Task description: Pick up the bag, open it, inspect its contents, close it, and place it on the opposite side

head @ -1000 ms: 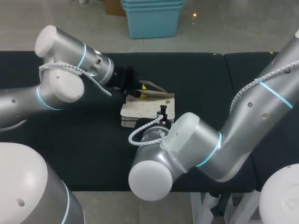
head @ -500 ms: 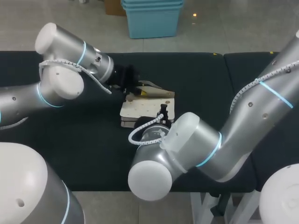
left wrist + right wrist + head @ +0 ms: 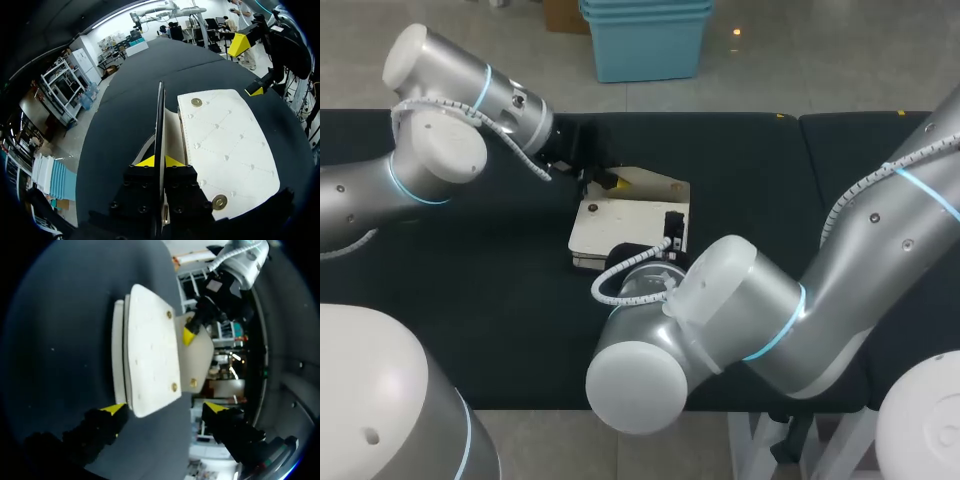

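A white quilted bag point(image 3: 620, 228) lies flat in the middle of the dark table. Its flap point(image 3: 655, 187) is raised off the body at the far side. My left gripper point(image 3: 603, 181) is shut on the flap's edge; in the left wrist view the flap point(image 3: 160, 115) runs edge-on between the yellow tips point(image 3: 159, 161), beside the bag's body point(image 3: 227, 150) with its metal snaps. My right gripper point(image 3: 165, 407) stands open at the bag's point(image 3: 150, 350) near right corner, fingers wide and off it. In the head view my right gripper point(image 3: 672, 232) is mostly hidden by its own arm.
The black table point(image 3: 470, 260) spreads to both sides of the bag, with a seam to a second panel point(image 3: 800, 150) on the right. My right arm's wrist point(image 3: 720, 310) hangs over the front edge.
My right gripper has opened and let go of the bag. My left gripper has risen a little with the flap.
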`<state>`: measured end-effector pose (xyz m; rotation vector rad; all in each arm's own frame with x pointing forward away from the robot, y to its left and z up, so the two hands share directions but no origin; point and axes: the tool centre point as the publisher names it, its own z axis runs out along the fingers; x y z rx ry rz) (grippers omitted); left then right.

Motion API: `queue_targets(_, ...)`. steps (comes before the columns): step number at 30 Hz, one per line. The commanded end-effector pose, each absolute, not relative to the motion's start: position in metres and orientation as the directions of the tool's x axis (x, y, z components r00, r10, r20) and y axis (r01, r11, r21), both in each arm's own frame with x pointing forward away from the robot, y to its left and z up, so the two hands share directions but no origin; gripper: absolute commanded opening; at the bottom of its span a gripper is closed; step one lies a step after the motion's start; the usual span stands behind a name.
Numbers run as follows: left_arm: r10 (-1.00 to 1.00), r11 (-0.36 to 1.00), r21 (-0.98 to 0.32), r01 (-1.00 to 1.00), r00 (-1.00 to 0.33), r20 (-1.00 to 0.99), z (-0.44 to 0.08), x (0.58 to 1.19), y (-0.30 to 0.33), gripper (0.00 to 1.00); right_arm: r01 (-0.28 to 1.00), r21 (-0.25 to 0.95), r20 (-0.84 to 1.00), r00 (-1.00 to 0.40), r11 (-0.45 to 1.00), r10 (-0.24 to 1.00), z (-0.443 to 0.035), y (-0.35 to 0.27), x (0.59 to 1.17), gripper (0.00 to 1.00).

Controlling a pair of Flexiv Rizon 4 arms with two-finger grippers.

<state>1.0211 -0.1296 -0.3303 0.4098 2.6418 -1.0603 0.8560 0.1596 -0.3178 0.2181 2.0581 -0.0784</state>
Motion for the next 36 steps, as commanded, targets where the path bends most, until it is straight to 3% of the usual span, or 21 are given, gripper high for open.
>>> queue_targets(1, 0.179, 0.695, -0.621, 0.362, -0.924, -0.339, -0.317, 1.023, -0.129, 0.0, 0.185, 0.033, -0.849, -0.514, 0.982, 0.126, -0.302, 0.153, 0.856, 1.0)
queue_targets(11, 0.187, 0.688, -0.619, 0.378, -0.917, -0.353, -0.298, 1.015, -0.125, 0.0, 0.199, 0.019, -0.765, -0.629, 0.98, 0.143, -0.282, 0.142, 0.867, 1.0)
queue_targets(14, 0.183, 0.688, -0.619, 0.377, -0.917, -0.355, -0.292, 1.011, -0.124, 0.0, 0.208, 0.024, -0.747, -0.646, 0.978, 0.156, -0.278, 0.139, 0.871, 0.47)
queue_targets(15, 0.183, 0.689, -0.619, 0.378, -0.917, -0.355, -0.291, 1.011, -0.123, 0.0, 0.207, 0.028, -0.739, -0.654, 0.978, 0.159, -0.277, 0.139, 0.872, 0.42)
queue_targets(16, 0.183, 0.688, -0.619, 0.378, -0.917, -0.355, -0.289, 1.01, -0.123, 0.0, 0.205, 0.035, -0.728, -0.666, 0.978, 0.166, -0.275, 0.138, 0.873, 0.29)
queue_targets(17, 0.183, 0.691, -0.616, 0.379, -0.916, -0.358, -0.285, 1.009, -0.122, 0.0, 0.211, 0.028, -0.726, -0.668, 0.977, 0.165, -0.273, 0.137, 0.875, 0.07)
queue_targets(18, 0.182, 0.691, -0.616, 0.378, -0.916, -0.358, -0.283, 1.009, -0.121, 0.0, 0.207, 0.027, -0.718, -0.676, 0.978, 0.163, -0.272, 0.136, 0.875, 0.0)
queue_targets(23, 0.182, 0.688, -0.617, 0.381, -0.914, -0.362, -0.269, 1.006, -0.117, 0.0, 0.222, 0.056, -0.644, -0.737, 0.973, 0.206, -0.262, 0.131, 0.879, 0.0)
queue_targets(36, 0.182, 0.688, -0.617, 0.381, -0.914, -0.362, -0.269, 1.006, -0.117, 0.0, 0.241, 0.035, -0.658, -0.725, 0.97, 0.204, -0.261, 0.129, 0.881, 0.0)
